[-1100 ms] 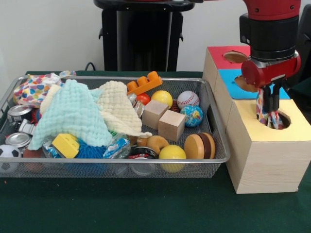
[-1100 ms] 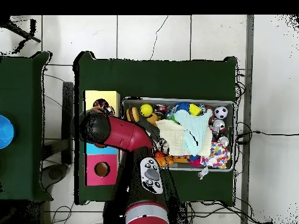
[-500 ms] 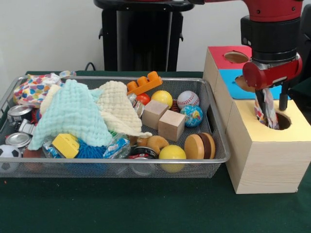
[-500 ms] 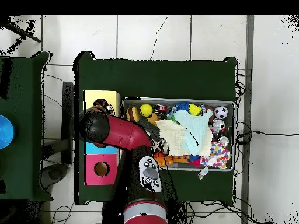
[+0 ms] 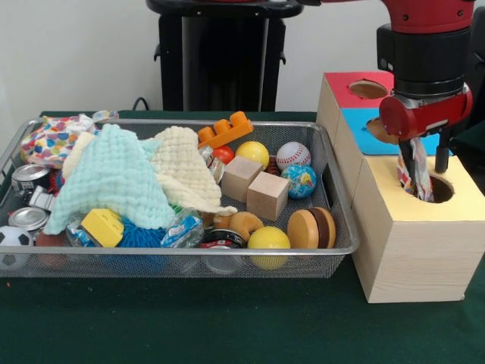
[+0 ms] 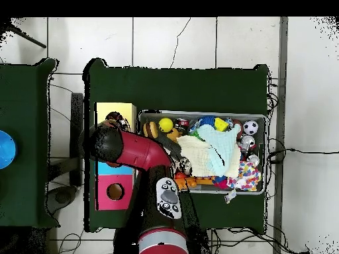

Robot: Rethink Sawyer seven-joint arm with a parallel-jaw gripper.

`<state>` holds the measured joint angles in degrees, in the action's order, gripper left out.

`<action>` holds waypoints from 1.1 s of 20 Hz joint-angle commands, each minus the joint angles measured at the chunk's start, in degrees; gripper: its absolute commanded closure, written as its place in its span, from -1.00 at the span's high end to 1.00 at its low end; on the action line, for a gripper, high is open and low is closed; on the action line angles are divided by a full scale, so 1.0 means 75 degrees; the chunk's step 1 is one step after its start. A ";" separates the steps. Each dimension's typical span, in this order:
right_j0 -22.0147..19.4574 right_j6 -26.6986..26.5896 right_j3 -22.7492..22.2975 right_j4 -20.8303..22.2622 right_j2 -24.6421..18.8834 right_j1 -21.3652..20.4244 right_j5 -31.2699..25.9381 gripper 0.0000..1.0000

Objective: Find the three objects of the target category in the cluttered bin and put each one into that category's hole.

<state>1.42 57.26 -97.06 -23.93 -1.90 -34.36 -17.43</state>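
Observation:
My gripper (image 5: 424, 163) hangs over the round hole (image 5: 439, 189) in the yellow box (image 5: 424, 243). Its fingers are spread open. A colourful patterned cloth (image 5: 417, 180) hangs between them, against one finger, with its lower end inside the hole. In the wire bin (image 5: 189, 251) lie a mint cloth (image 5: 114, 178), a cream cloth (image 5: 186, 171) and a spotted patterned cloth (image 5: 53, 140). In the overhead view the red arm (image 6: 129, 149) hides the gripper above the yellow box (image 6: 112, 110).
Behind the yellow box stand a blue box (image 5: 362, 135) and a red box (image 5: 345, 87), each with a hole. The bin also holds wooden blocks (image 5: 258, 188), balls (image 5: 293, 155), tins (image 5: 29, 218), an orange brick (image 5: 226, 129) and other toys.
The fingers were close together on the cloth a second ago; they have since spread apart, and the cloth still hangs against one finger. Nothing has moved in the last half second.

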 commanded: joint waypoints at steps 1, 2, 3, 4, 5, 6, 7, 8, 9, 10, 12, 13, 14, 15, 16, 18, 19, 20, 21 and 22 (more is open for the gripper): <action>-0.0164 0.2344 0.0113 -0.0493 -0.0431 0.0237 -0.0623 1.00; -0.0078 0.2518 0.0349 -0.0572 -0.0312 0.0196 -0.0922 1.00; 0.0008 0.2691 0.0586 -0.0652 -0.0193 0.0155 -0.1221 1.00; 0.0094 0.2834 0.0791 -0.0704 -0.0087 0.0180 -0.1384 1.00; 0.0154 0.2930 0.0989 -0.0725 0.0018 0.0250 -0.1531 1.00; 0.0208 0.3004 0.1106 -0.0737 0.0084 0.0274 -0.1626 1.00; 0.0276 0.3114 0.1303 -0.0764 0.0159 0.0346 -0.1702 1.00; 0.0338 0.3209 0.1511 -0.0774 0.0223 0.0426 -0.1795 1.00; 0.0413 0.3258 0.1567 -0.0755 0.0293 0.0456 -0.1824 1.00; 0.0488 0.3313 0.1715 -0.0707 0.0373 0.0520 -0.1954 1.00; 0.0590 0.3421 0.2049 -0.0599 0.0517 0.0640 -0.2278 1.00; 0.0599 0.3398 0.2028 -0.0536 0.0527 0.0624 -0.2371 1.00; 0.0575 0.3335 0.2053 -0.0442 0.0535 0.0585 -0.2539 1.00; 0.0534 0.3211 0.1974 -0.0330 0.0529 0.0516 -0.2695 1.00; 0.0460 0.2992 0.1810 -0.0178 0.0513 0.0374 -0.2873 1.00; 0.0246 0.2479 0.1346 0.0049 0.0417 0.0070 -0.3014 1.00; 0.0131 0.2209 0.1147 0.0138 0.0361 -0.0078 -0.3081 1.00; 0.0016 0.1939 0.0949 0.0227 0.0304 -0.0226 -0.3148 1.00; -0.0069 0.1746 0.0822 0.0285 0.0245 -0.0313 -0.3189 1.00; -0.0153 0.1553 0.0695 0.0342 0.0186 -0.0401 -0.3229 1.00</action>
<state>4.74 64.16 -86.66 -25.44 1.05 -34.86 -33.61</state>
